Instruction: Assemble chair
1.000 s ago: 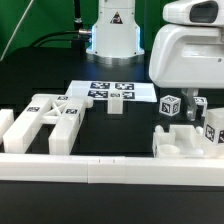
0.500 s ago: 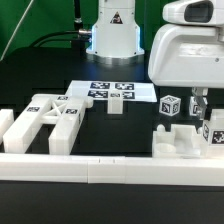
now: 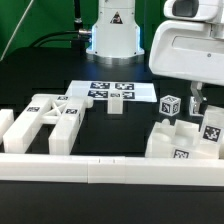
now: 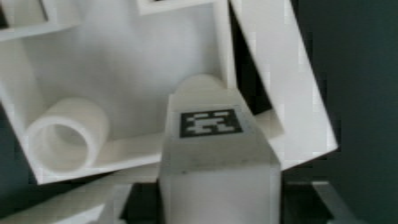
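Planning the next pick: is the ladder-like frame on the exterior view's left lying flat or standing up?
Lying flat: the ladder-like frame rests on the table, broad face up.

exterior view: low, far, faces robot base (image 3: 112,30) | wrist view: very close over chair part (image 4: 217,175) | shared: that part

Matte black tabletop (image 3: 125,135), edged along the near side by a long white border bar (image 3: 100,168), marker board (image 3: 82,88) lying flat toward the back. Behind, green backdrop (image 3: 50,25) crossed by dark cables (image 3: 12,42). Lit evenly from above, soft shadows only.
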{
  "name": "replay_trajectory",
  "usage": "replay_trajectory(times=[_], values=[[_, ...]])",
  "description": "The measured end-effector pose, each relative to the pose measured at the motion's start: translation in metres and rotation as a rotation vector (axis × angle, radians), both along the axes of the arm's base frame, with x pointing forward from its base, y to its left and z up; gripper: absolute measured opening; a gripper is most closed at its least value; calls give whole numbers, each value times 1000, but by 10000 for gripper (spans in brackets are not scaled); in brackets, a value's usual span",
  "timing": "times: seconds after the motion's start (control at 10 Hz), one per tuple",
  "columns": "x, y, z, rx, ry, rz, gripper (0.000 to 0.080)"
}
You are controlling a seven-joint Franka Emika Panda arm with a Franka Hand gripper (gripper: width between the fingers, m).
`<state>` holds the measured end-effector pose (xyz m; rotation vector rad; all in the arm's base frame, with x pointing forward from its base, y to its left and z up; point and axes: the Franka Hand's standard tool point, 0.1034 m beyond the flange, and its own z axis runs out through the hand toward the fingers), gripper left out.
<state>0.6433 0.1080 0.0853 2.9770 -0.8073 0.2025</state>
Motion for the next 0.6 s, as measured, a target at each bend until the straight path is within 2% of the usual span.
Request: replay_trajectory(times=[0.1,0.3,0.5,0.6], values=[[0,-6,2,-8,-8,-101,288],[0,-10,2,-15,-9,-141,288],[2,-9,7,-14,-14,-114,539],[4,-9,15,-12,-23,-71,539]])
